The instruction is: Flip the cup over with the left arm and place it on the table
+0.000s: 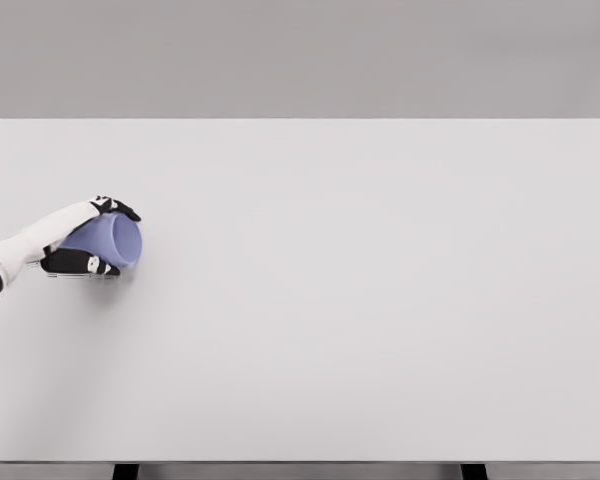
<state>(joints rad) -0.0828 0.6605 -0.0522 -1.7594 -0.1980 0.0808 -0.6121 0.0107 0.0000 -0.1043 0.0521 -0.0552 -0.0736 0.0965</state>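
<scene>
Left hand [88,238]: grasping blue cup [110,240], tilted on its side, mouth facing right, over table [360,300]

A wide, pale grey table [360,300] is filling most of the head view, its far edge running straight across the top. A lavender cup [115,240] is lying tipped near the 9 o'clock edge, its mouth facing 3 o'clock.

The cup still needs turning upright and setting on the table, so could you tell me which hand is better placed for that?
The left hand: its fingers already wrap the tilted blue cup at the table's left side. No right arm is in view.
</scene>
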